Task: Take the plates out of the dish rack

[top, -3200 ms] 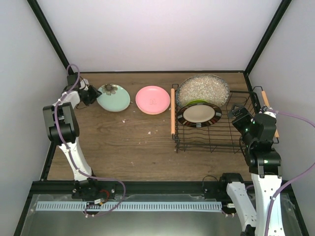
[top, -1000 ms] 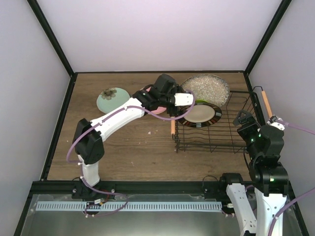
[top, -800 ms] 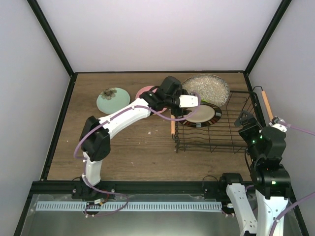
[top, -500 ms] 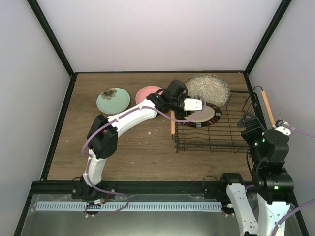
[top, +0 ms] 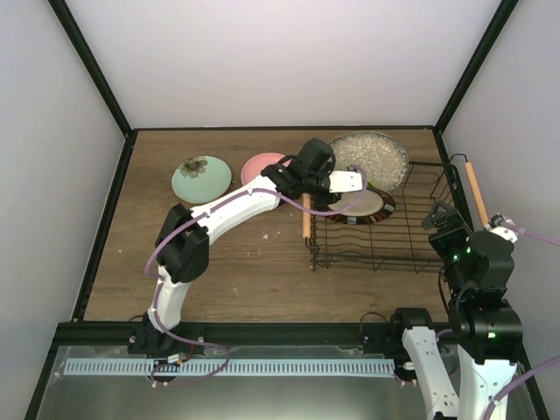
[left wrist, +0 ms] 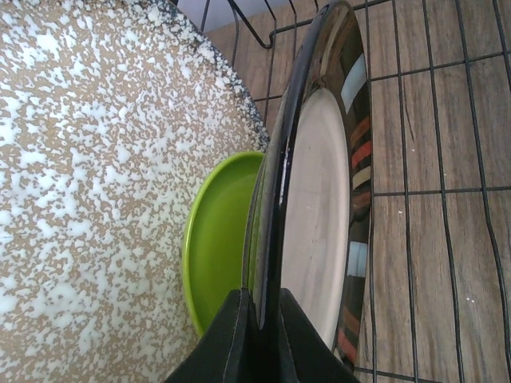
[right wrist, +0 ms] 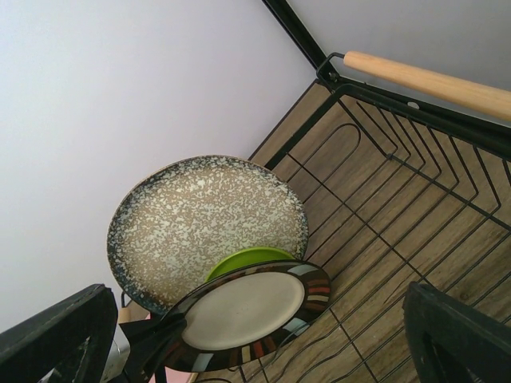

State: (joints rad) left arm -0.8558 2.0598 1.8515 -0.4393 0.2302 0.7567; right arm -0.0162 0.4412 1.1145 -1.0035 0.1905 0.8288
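The dish rack point(top: 385, 249) stands at the right of the table with three plates leaning in it. The large speckled grey plate point(top: 372, 157) is at the back, the small lime green plate point(left wrist: 219, 239) in front of it, and the cream plate with dark brown rim point(top: 367, 204) nearest. My left gripper point(left wrist: 263, 299) is shut on the cream plate's point(left wrist: 319, 231) rim at its left edge. My right gripper point(top: 442, 219) hangs open over the rack's right side, holding nothing. The mint flower plate point(top: 200, 178) and pink plate point(top: 259, 164) lie on the table.
The rack's wooden handles run along its left side point(top: 306, 219) and right side point(top: 475, 188). The left arm stretches across the pink plate toward the rack. The black frame posts and white walls close in the table at the back and sides.
The left arm swung from the far left by the mint plate over to the rack, and its jaws closed on the cream plate's rim. The right arm drew back slightly toward its base.
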